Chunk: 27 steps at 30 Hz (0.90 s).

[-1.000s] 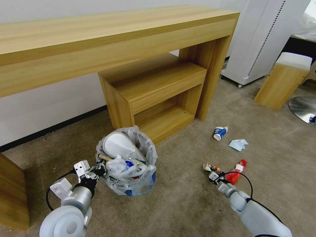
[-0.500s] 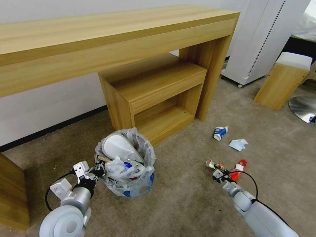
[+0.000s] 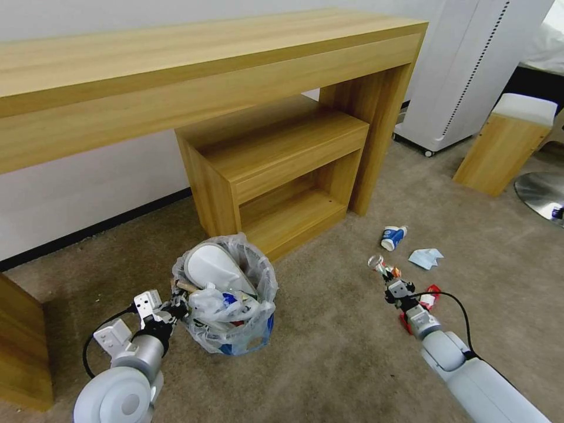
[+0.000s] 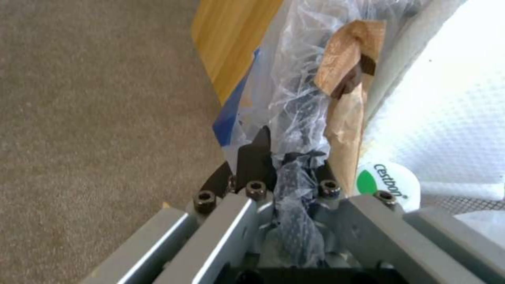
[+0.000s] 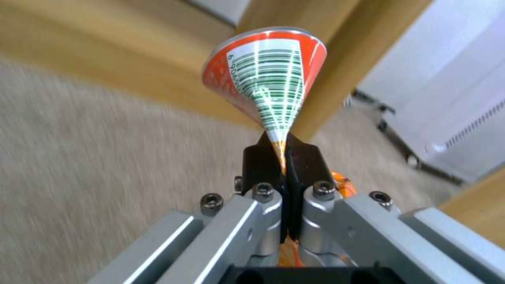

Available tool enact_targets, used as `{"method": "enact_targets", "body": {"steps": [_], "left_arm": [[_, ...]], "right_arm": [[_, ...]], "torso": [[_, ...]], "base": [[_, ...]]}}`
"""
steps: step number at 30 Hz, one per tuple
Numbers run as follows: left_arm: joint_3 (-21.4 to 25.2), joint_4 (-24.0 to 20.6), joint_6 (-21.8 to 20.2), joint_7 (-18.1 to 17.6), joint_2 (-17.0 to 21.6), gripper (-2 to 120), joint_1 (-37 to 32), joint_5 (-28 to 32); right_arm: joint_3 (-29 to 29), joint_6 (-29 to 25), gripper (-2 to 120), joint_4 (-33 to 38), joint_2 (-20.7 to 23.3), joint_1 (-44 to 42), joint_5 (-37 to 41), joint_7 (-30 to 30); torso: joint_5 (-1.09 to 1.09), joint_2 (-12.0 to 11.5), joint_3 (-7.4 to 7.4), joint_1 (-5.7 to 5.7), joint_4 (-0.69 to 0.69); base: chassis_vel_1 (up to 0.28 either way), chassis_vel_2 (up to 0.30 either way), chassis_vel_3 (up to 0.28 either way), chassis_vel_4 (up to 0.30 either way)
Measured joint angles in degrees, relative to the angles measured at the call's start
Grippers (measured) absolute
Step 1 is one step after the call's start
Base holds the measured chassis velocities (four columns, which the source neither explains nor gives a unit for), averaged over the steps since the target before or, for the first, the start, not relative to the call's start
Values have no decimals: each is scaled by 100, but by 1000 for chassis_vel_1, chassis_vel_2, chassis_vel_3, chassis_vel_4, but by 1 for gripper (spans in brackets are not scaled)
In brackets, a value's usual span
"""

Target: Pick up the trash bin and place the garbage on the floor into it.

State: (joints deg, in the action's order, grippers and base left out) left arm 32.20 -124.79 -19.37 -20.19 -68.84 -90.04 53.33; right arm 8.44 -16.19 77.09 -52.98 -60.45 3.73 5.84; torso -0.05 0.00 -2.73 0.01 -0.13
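1. Against the earlier head views, the right tool [image 3: 390, 277] has risen from the floor [image 3: 329, 346] and swung toward the wooden shelf unit [image 3: 276, 170]; the crushed can [image 3: 378, 264] that lay on the carpet a second ago is now clear of it, pinched at its flattened end between the closed fingers [image 5: 302, 165], its round end with the barcode pointing away from the wrist.
2. The red wrapper [image 3: 427, 301] has stayed on the floor, now partly behind the right arm; the blue-white cup [image 3: 392, 237] and the tissue [image 3: 425, 257] lie where they were, near each other and well apart from the bin.
3. The trash bin [image 3: 232, 311] has shifted only slightly; it is beside the shelf unit's near-left corner; whether its base touches the floor I cannot tell.
4. The left tool [image 3: 176, 306] remains clamped on the bin's near-left rim; the left wrist view shows its fingers [image 4: 252, 161] closed narrow on a bunch of the clear bag [image 4: 294, 98].
5. Inside the bin: a white slipper [image 3: 212, 265] leaning at the far side, a crumpled strip of brown paper at the left rim, crumpled plastic, and blue and red scraps among it.
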Motion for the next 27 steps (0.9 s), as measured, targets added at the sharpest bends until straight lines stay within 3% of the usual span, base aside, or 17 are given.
{"method": "enact_targets", "body": {"steps": [17,27], "left_arm": [[-284,7,-71,1,75,1,-99,-208],[-376,-40,-84,13,151,1,-157,-317]], "right_arm": [[18,116,0,2571,940,-249,1062,-311],[-463,38,0,3118,1260,51,1879,-580]], "torso": [[0,0,0,0,0],[0,0,-1,0,0]], "base": [[0,0,0,0],[0,0,0,0]]}}
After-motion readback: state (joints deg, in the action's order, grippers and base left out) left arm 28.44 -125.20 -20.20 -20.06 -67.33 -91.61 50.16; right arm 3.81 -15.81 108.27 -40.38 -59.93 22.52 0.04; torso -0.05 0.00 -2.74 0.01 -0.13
